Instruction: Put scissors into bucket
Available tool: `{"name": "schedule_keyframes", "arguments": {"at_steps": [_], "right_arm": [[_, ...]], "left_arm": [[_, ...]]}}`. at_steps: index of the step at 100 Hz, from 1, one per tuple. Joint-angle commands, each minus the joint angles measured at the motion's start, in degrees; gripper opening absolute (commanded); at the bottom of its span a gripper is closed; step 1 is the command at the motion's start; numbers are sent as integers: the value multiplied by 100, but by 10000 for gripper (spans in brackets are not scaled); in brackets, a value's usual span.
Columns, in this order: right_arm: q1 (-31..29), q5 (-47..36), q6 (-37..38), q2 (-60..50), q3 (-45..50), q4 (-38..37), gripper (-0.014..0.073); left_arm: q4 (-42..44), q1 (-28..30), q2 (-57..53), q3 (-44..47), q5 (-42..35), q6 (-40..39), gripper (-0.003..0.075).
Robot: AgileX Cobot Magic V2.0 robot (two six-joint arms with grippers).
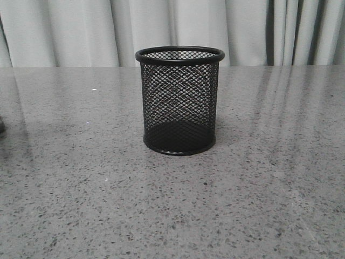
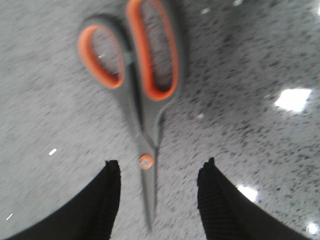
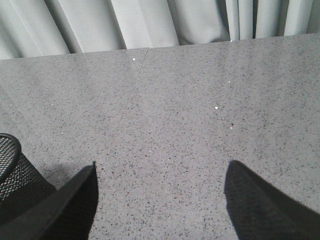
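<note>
The bucket (image 1: 179,100) stands upright mid-worktop (image 1: 81,194), and through its mesh I see nothing inside. My left pincer (image 2: 159,187) is spread wide over the scissors (image 2: 140,95), which lie flat on the worktop, blades between my 2 fingers, untouched. My right pincer (image 3: 160,192) gapes empty just beside the bucket.

The bucket (image 1: 179,100), a small black mesh cylinder with a solid rolled rim and a solid base ring, is seen standing upright on the speckled grey table (image 1: 81,189), near its middle, and nothing is seen inside it through the mesh. The scissors (image 2: 137,95) are laid flat on the same grey surface, blades closed; dark grey handles lined in bright orange are shown, with an orange pivot.
</note>
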Motion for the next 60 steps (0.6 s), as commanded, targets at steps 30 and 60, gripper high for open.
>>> {"name": "schedule_keyframes", "arguments": {"at_steps": [30,60], "right_arm": [[287,-645,-117,51,-164,-293,482],[287,-635,-117,51,-133,-301,482]], "left_arm": [[-1444,886,876,-780,205,1367,328],[-1483,1077,1635,-1058,210,1367,361]]}}
